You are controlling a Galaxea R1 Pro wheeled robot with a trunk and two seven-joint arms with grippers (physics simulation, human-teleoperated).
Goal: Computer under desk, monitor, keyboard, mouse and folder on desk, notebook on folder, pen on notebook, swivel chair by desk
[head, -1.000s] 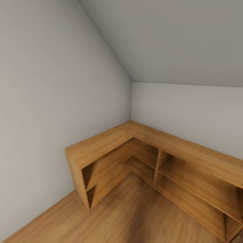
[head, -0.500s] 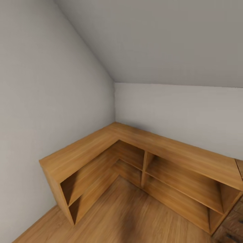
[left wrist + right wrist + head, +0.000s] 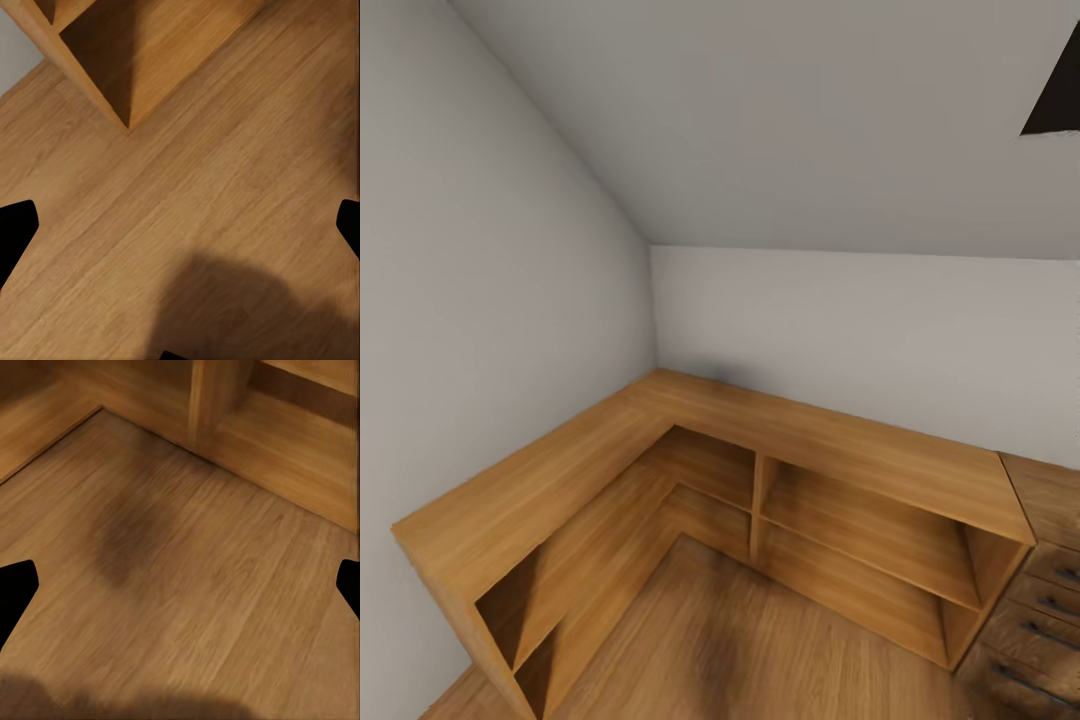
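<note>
I am in the bedroom, facing a corner where a pale grey wall meets a sloped ceiling. The desk, swivel chair, computer, monitor, keyboard, mouse, folder, notebook and pen are out of view. In the left wrist view my left gripper hangs open over the light wood floor, its dark fingertips far apart at the picture's edges. My right gripper is open too, over bare floor, with nothing between its fingertips.
A low L-shaped light-wood shelf unit with open compartments fills the corner. A darker wooden chest of drawers adjoins its right end. A dark skylight corner shows at the upper right. Open floor lies before the shelves.
The head camera has turned to the right, so the shelf unit sits further left in the picture. The drawers and the skylight corner have come into view.
</note>
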